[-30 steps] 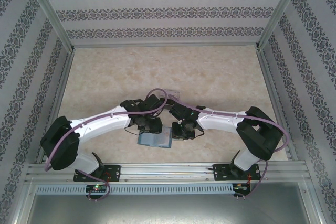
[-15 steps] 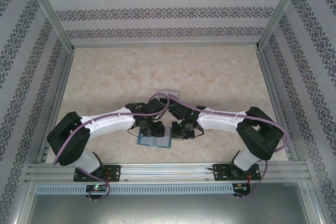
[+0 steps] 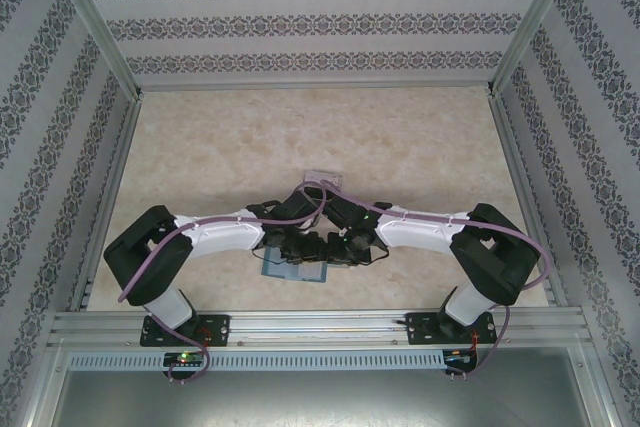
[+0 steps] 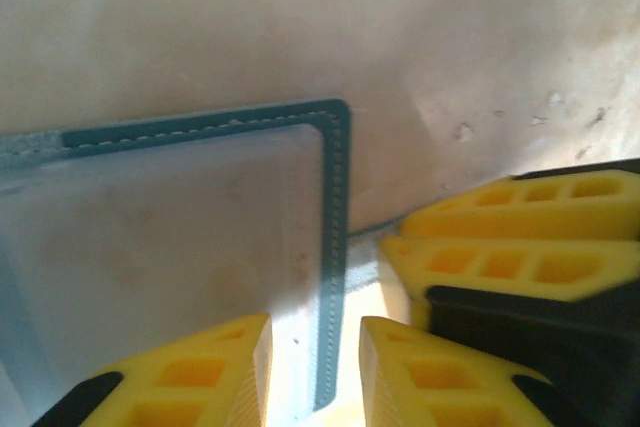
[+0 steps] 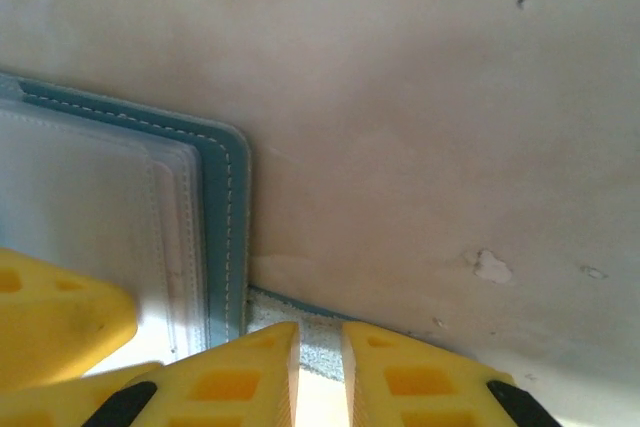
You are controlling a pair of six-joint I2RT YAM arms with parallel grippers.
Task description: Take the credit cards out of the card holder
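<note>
Here the card holder (image 3: pixel 298 273) lies open and flat on the table (image 3: pixel 400 137), directly under both grippers. In its wrist view the left gripper (image 4: pixel 314 325) straddles one stitched side edge of the card holder. Its jaws stand apart, one finger (image 4: pixel 190 377) over the pale inner sleeve and the other just off the edge, with the teal border running up through the gap. The right gripper (image 5: pixel 320 329) sits just off a corner of the card holder. Its jaws are drawn close, leaving a narrow slit, and a pale speckled, teal-rimmed bit of the holder reaches into it; I cannot tell whether it is pinched.

From above, both arms fold inward from their bases. Their elbows are thrown out to either side of the card holder, and their wrists meet over it.

The holder is a teal rectangle with rounded corners and light stitching, lined with cloudy, translucent sleeves. The fingers are yellow moulded plastic with hollow cells. The table is mottled beige, marble-like, and chipped near the holder.
</note>
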